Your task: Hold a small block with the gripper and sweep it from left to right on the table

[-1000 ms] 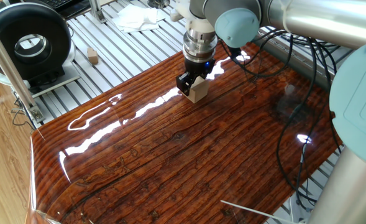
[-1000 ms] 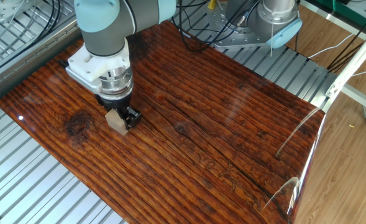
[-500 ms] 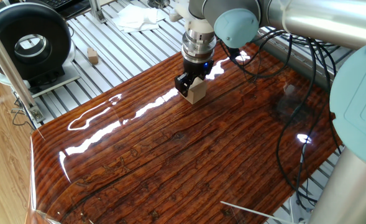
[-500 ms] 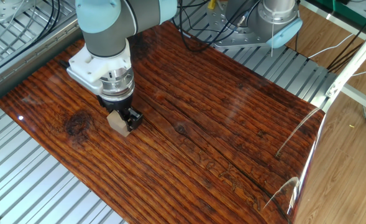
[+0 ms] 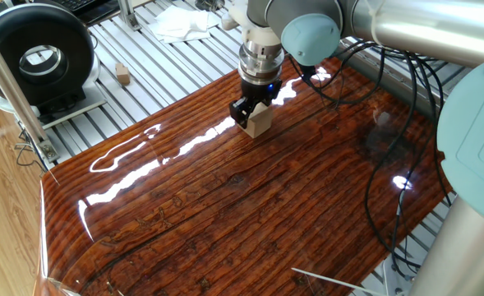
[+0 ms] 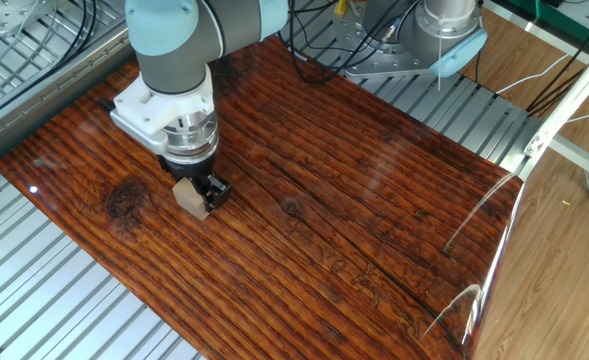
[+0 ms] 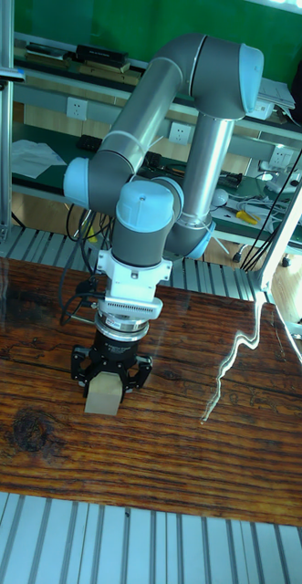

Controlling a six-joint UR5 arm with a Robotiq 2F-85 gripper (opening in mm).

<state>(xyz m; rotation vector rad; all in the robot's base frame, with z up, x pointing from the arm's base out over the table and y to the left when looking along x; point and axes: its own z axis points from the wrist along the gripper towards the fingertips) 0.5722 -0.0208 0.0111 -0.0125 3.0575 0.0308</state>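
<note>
A pale beige small block [image 5: 258, 122] rests on the glossy reddish-brown table [image 5: 225, 214] with my black gripper [image 5: 250, 114] shut on it. The same small block [image 6: 190, 196] appears in the other fixed view under the silver wrist, held by the gripper [image 6: 199, 192] near the board's left part. In the tall view the small block [image 7: 102, 397] sits on the table [image 7: 187, 447] between the short prongs of the gripper [image 7: 108, 381]. The gripper's blue light glows just above the fingers.
A tinier brownish block [image 5: 123, 75] lies on the ribbed aluminium slats beyond the board. A black round device [image 5: 36, 56] stands at the far left, with white cloth [image 5: 180, 23] behind. Black cables [image 5: 389, 148] trail over the board near the arm's base.
The gripper and the held block have slid a short way across the board, leftward in one fixed view and rightward in the other.
</note>
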